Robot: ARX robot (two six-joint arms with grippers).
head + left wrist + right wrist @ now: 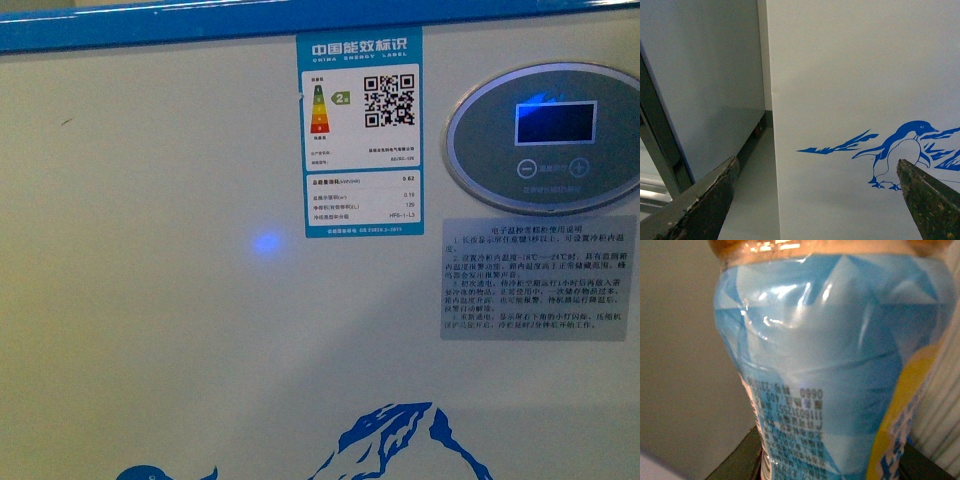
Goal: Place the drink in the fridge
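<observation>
The chest freezer (200, 300) fills my front view: its white front wall is close ahead, with the blue top rim (150, 25) right at the upper edge. The opening is out of sight above that rim, so I judge this wall is what stands in my way and the load must go up and over it. Beside the freezer stands a grey cabinet (705, 90), with a narrow strip of floor (757, 200) between them. On the freezer front are an oval control panel (545, 135), an energy label (360, 130), a grey instruction sticker (538, 278) and a blue penguin (902, 150).

The drink bottle (830, 350) sits right up against my right wrist camera, pale blue label wrapped round it and amber liquid above. My right tool (832, 460) grips it low on the body, a dark finger showing at each side. It looks full, so fairly heavy; the thin plastic will give, and the glossy film looks slippery, so I would keep a firm hold around the label. My left tool (816, 165) is spread wide and empty, facing the penguin.
</observation>
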